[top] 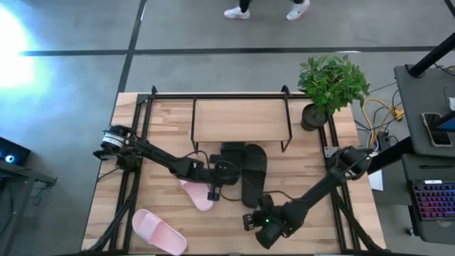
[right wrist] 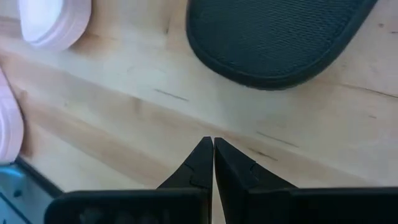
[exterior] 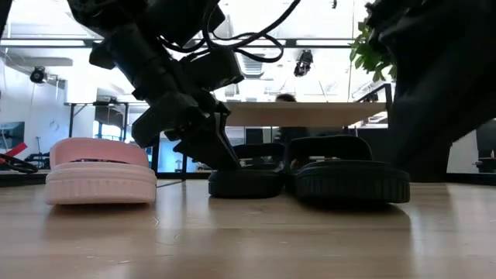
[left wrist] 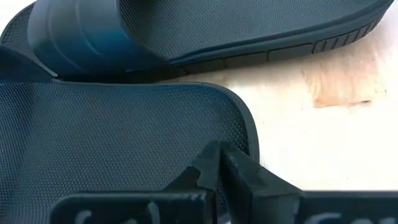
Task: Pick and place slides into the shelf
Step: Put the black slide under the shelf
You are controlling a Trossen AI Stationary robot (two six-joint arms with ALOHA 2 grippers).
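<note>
- Shelf (top: 242, 121): stands at the far middle of the table (top: 313, 178), its light wooden top board bare, thin black frame legs resting on the tabletop
- Two black slides lie side by side just in front of the shelf, touching or nearly touching each other; the left black slide (top: 231, 162) is partly covered by the left arm, the right black slide (top: 254, 174) reaches further from the shelf toward the near edge
- In the low view both black slides (exterior: 310, 174) sit flat on the table, below the level of the shelf board behind them
- Left gripper (top: 226, 171): positioned over the left black slide, directly in front of the shelf; in the left wrist view its fingertips (left wrist: 219, 163) are pressed together over the textured footbed (left wrist: 112, 137), with nothing seen between them
- Whether those tips touch the footbed cannot be determined
- Right gripper (top: 250, 220): low over bare tabletop, well in front of the shelf and just beyond the end of the right black slide; its fingers (right wrist: 213, 163) are closed tip to tip and hold nothing
- One pink slide (top: 197, 193) lies in front of the shelf, to the left of the black pair, partly under the left arm
- The other pink slide (top: 158, 231) lies further from the shelf, near the front left corner of the table, well apart from the first
- A potted plant (top: 330, 89) stands beside the right end of the shelf
- A person's feet (top: 266, 11) show on the floor beyond the shelf
</note>
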